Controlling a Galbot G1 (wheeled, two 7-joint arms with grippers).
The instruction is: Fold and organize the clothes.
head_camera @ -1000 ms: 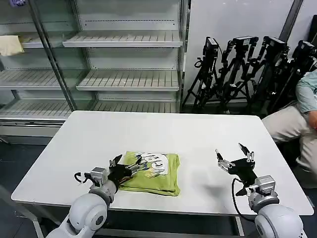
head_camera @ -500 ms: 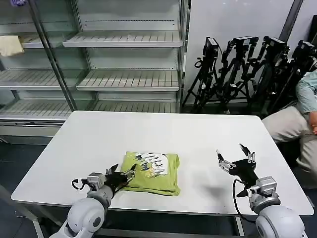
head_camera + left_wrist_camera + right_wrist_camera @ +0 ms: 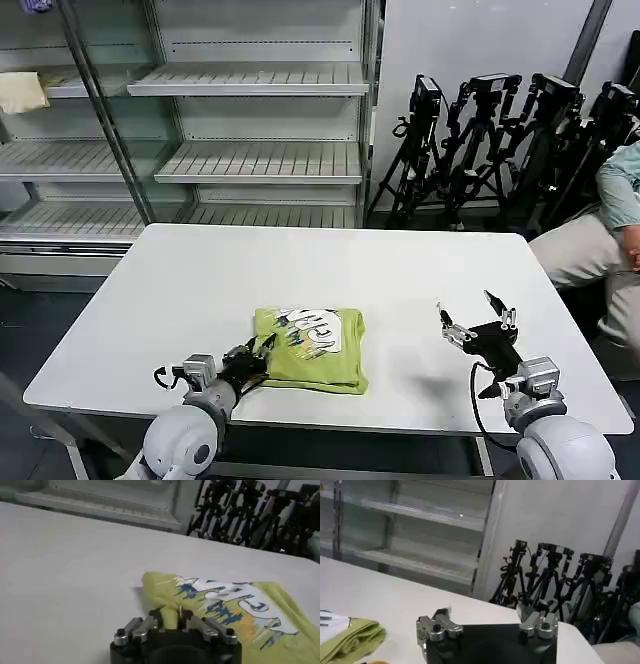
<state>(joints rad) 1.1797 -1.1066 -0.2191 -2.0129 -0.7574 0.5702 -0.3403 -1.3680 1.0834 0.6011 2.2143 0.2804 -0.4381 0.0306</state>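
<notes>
Looking for writing, we find none we can read: the one lime T-shirt [image 3: 310, 348], folded into a soft knit rectangle, carries a white, blue and orange print on top. Our left gripper [image 3: 170, 620] has its fingers [image 3: 156, 618] pinching the shirt's left edge on the white table [image 3: 300, 270]. Our right gripper [image 3: 476, 318] hovers well apart, fingers spread around nothing.

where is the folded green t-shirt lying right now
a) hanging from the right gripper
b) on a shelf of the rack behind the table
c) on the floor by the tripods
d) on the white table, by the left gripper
d: the folded T-shirt lies flat on the white table, its left edge at the left gripper, while the right gripper hovers open well to the side.
</notes>
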